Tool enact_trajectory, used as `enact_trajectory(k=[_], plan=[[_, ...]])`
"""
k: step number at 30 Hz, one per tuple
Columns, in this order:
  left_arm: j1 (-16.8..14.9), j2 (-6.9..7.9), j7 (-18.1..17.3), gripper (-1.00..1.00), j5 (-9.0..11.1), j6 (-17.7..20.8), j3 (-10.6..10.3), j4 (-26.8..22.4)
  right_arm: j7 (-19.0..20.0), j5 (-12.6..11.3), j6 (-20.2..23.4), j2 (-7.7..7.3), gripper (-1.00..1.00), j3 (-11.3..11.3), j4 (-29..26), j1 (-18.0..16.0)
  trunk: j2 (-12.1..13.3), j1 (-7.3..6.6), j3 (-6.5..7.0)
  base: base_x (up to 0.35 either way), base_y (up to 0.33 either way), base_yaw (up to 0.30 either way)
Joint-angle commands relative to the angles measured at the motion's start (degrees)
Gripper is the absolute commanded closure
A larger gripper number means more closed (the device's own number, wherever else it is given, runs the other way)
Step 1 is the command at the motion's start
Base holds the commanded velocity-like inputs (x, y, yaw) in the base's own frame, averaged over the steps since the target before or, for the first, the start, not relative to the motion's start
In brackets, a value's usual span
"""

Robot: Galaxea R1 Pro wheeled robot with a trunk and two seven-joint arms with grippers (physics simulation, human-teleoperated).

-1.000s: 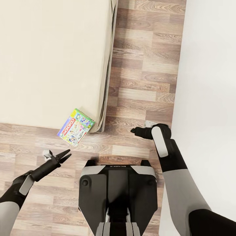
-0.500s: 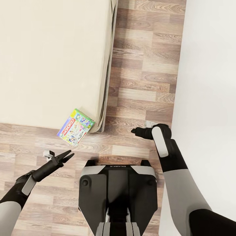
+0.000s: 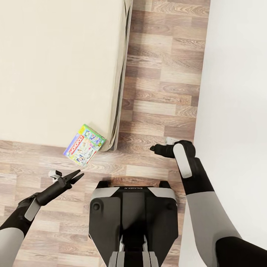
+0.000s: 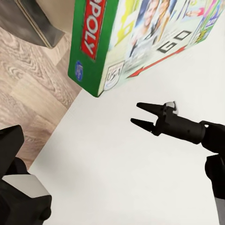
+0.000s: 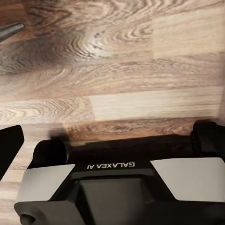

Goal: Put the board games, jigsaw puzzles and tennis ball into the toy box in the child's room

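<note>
Cream-beige cloth was seen across the bed (image 3: pixel 59 66), which took up most of the head view's upper left, with wood-plank floor (image 3: pixel 159 85) running along its right side and below its near edge, and a white wall (image 3: pixel 237 92) closing the scene on the right. Black and grey panels of the robot's base (image 3: pixel 133 218) were shown at the bottom centre, and the same base (image 5: pixel 112 187), lettered GALAXEA, was seen over the planks in the right wrist view. A Monopoly carton (image 3: pixel 84 144) was found tilted at the bed's near right corner, its upper end against the bed and its lower end over the floor; in the left wrist view its green side and printed face (image 4: pixel 140 42) were shown close above. The left gripper (image 3: pixel 76 176) was held over the floor just below and left of the carton, apart from it, its two dark fingers spread and grasping nothing. The right gripper (image 3: pixel 152 148) was pointed leftward near the wall, well right of the carton; in the left wrist view that gripper (image 4: pixel 139 115) was seen with its fingers parted and empty.
</note>
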Motion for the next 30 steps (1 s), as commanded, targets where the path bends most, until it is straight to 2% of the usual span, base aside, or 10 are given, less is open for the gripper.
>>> enact_trajectory(k=[1,12,30], plan=[[-0.01,0.01,-0.17,-1.00,0.09,0.60,-0.02,0.00,-0.60,-0.59,0.12,-0.03,-1.00,0.03,-0.04,0.04,-0.05,0.02,-0.03,0.022,-0.001,0.000],[-0.01,0.09,-0.17,-1.00,0.09,0.52,0.01,0.01,-0.60,-0.60,0.12,-0.09,-1.00,0.03,-0.05,0.18,-0.05,0.02,-0.03,0.106,0.000,0.000],[-0.01,0.12,-0.17,-1.00,0.09,0.51,0.05,-0.01,-0.60,-0.61,0.12,-0.26,-1.00,0.03,-0.03,0.39,-0.05,0.02,-0.03,0.027,0.000,0.000]])
